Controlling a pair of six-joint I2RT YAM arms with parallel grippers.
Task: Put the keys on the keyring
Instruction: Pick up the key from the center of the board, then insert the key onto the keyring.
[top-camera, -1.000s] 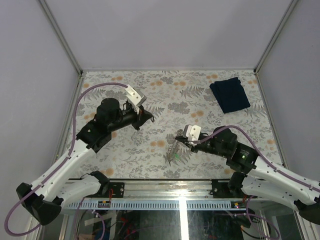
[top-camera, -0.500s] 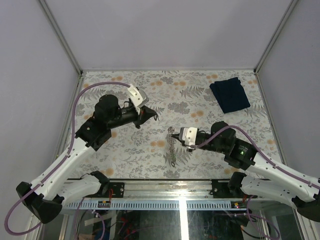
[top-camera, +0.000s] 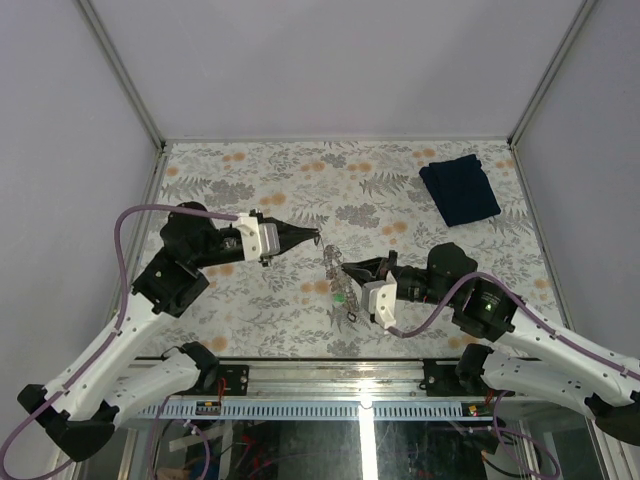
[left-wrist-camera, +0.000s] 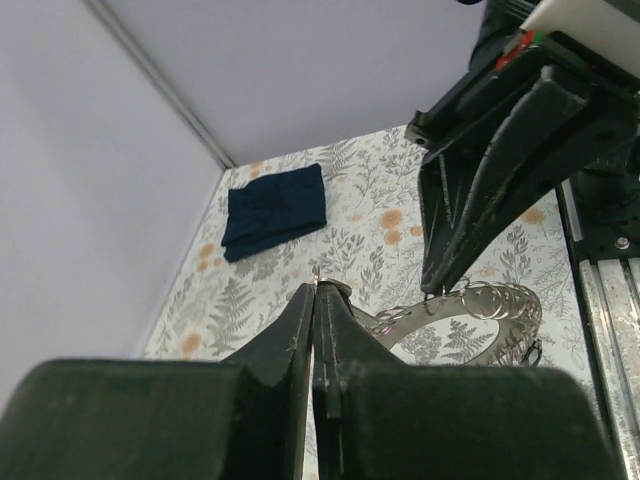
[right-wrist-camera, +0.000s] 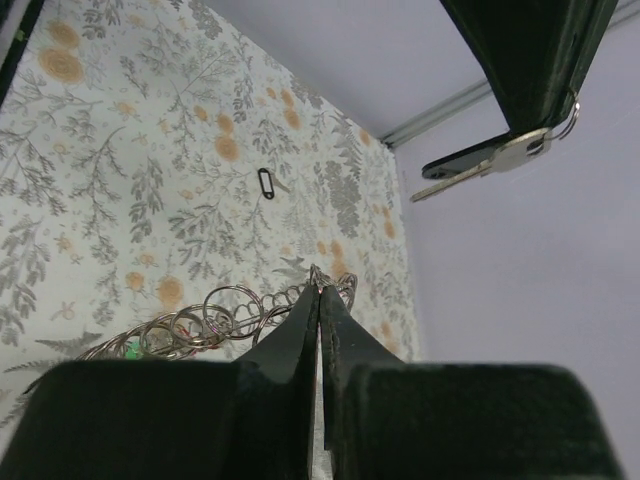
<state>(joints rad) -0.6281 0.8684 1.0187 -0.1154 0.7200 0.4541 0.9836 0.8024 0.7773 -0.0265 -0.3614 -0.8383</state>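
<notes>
Threading is the step in hand. The left claw (top-camera: 312, 237) is pinched shut on a key (right-wrist-camera: 480, 160). The right claw (top-camera: 345, 268) is pinched shut on the keyring (top-camera: 340, 285), whose chain trails down-frame from it at the centre of the top view, over the worktop (top-camera: 250, 180). The two tips are near each other but apart.

To do it well, I judge that the thin wire ring (right-wrist-camera: 572, 112) showing at the key end of the left claw has to meet one link of the chain. The approach should therefore be slow and edge-on. The chain is slack and likely to swing. Letting its bulk rest on the worktop, or drawing it taut, would keep the gripped link steady. The key is tiny, so a small misalignment would make it slide past the link.

The left arm rises from the lower left of the top view, and its wrist is bent so the claw points right, roughly level. The right arm comes in from the lower right with its claw pointing left and slightly up-frame. In the left wrist view the right claw drops in from the upper right with the coils at its tip. A dark cloth (top-camera: 459, 188) lies well apart at the upper right.
</notes>
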